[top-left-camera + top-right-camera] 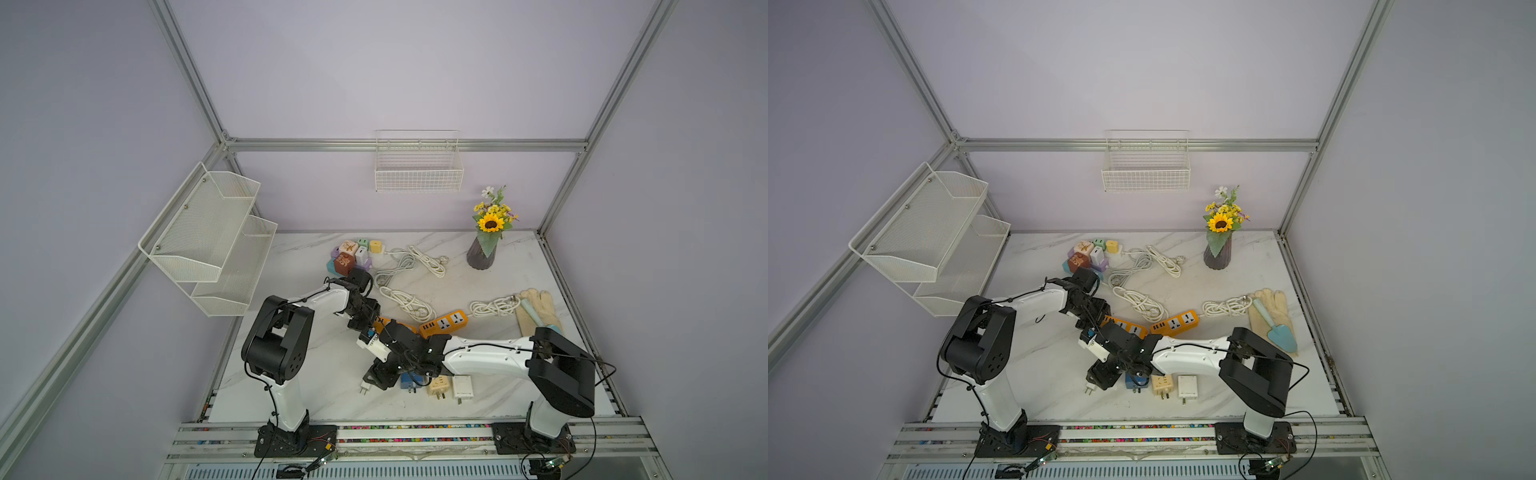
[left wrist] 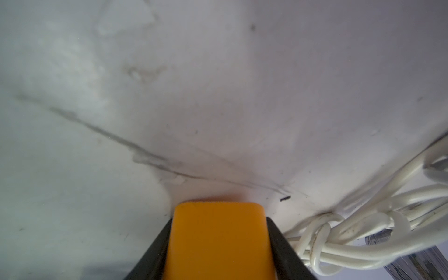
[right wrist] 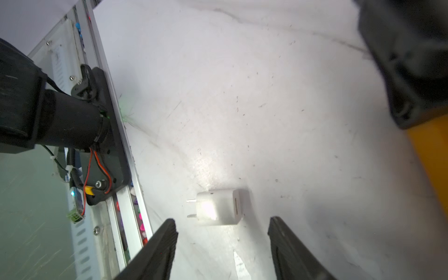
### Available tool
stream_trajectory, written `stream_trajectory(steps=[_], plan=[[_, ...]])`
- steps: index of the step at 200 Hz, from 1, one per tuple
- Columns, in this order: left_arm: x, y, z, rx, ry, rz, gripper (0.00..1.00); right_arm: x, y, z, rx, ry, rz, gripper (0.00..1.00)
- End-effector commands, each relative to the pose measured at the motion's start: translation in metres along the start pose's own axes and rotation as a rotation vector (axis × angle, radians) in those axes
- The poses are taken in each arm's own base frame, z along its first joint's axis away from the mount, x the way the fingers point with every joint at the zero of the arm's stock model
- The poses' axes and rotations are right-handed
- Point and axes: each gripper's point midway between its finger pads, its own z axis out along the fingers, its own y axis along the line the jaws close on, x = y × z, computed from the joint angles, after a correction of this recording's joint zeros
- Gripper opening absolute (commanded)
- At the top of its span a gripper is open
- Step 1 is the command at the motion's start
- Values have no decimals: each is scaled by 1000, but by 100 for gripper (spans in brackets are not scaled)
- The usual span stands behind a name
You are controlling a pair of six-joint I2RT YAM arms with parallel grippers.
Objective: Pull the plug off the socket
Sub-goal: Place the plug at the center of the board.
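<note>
The orange socket strip [image 1: 442, 324] lies mid-table, its left part hidden under my arms. My left gripper [image 1: 370, 326] is shut on one end of that strip; in the left wrist view the orange body [image 2: 218, 242] fills the space between the black fingers [image 2: 157, 247]. A small white plug [image 3: 219, 207] lies loose on the marble, prongs out, apart from the socket. My right gripper [image 3: 222, 220] hovers just over it, open, with nothing between the fingers. In a top view the plug [image 1: 365, 389] shows beside the right gripper [image 1: 376, 380] near the front edge.
Blue [image 1: 409, 381], beige [image 1: 439, 386] and white [image 1: 462, 387] adapters lie in a row near the front. Coiled white cords [image 1: 405, 301] [image 2: 351, 242], a cluster of coloured cubes [image 1: 351, 255], a flower vase [image 1: 482, 253] and gloves [image 1: 540, 311] sit behind.
</note>
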Motion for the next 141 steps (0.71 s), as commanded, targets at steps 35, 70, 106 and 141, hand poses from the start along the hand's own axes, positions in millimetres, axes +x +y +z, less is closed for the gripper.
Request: stream_trajectory(steps=[35, 70, 106, 141], plan=[[7, 52, 12, -175, -34, -55, 0, 20, -69, -77, 365, -18, 152, 65], [13, 63, 5, -202, -58, -68, 1, 63, -117, -94, 520, 148, 209, 64], [27, 63, 10, -211, -32, -83, 7, 82, -141, -104, 568, 232, 279, 62], [39, 58, 14, -202, -22, -91, 9, 98, -138, -101, 550, 297, 303, 60]])
